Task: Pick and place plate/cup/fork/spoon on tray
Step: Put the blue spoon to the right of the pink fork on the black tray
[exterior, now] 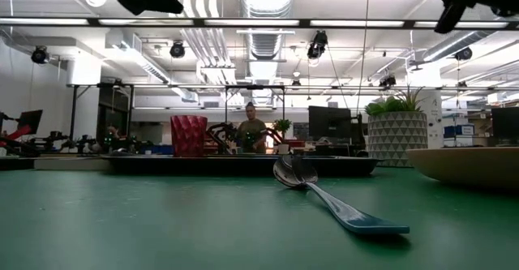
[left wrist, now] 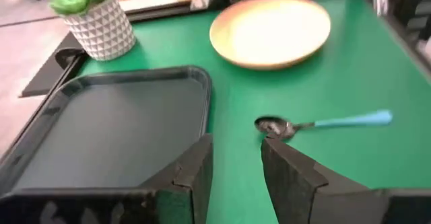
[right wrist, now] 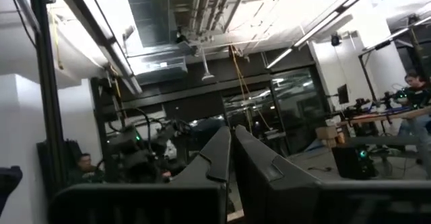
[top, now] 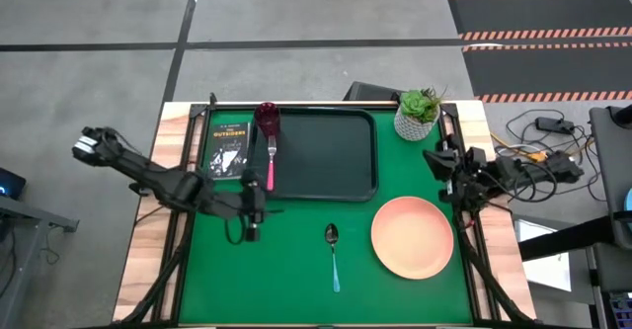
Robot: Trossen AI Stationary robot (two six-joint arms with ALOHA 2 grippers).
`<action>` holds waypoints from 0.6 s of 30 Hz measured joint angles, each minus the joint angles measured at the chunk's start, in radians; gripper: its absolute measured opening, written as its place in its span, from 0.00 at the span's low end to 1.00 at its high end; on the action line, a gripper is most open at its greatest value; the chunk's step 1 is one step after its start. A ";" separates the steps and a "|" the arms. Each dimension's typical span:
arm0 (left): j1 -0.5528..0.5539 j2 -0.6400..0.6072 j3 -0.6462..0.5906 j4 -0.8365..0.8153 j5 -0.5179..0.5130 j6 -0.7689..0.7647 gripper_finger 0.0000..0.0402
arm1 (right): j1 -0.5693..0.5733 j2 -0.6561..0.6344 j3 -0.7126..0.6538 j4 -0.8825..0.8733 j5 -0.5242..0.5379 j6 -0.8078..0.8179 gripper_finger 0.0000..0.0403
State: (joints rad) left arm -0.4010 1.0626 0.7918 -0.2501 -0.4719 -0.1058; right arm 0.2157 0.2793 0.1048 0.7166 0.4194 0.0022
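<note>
The dark tray (top: 326, 156) lies at the table's far middle. The dark red cup (top: 267, 119) stands upright in its far-left corner and also shows in the low view (exterior: 188, 135). The fork (top: 271, 161) lies flat along the tray's left side, pink handle toward the near edge. The blue-handled spoon (top: 334, 255) lies on the green mat near the front, its bowl toward the tray. The peach plate (top: 412, 236) rests on the mat to its right. My left gripper (left wrist: 237, 146) is open and empty, just off the tray's near-left corner (top: 265, 210). My right gripper (right wrist: 233, 135) is shut, raised at the table's right edge.
A white pot with a green plant (top: 418, 115) stands at the tray's far-right corner. A black book (top: 229, 143) lies left of the tray. Bare green mat lies between the tray and the near edge. A person (exterior: 251, 128) sits far behind the table.
</note>
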 joint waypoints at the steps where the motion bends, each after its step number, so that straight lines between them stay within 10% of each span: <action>1: -0.002 -0.024 -0.025 0.021 0.000 -0.017 0.27 | 0.000 0.039 0.024 0.001 0.000 0.000 0.02; 18: -0.010 -0.285 -0.230 0.136 0.002 0.125 0.27 | 0.000 0.737 0.543 -0.338 -0.008 0.219 0.02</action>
State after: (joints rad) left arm -0.4110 0.7773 0.5613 -0.1138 -0.4695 0.0195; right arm 0.2161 1.0158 0.6478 0.3786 0.4118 0.2212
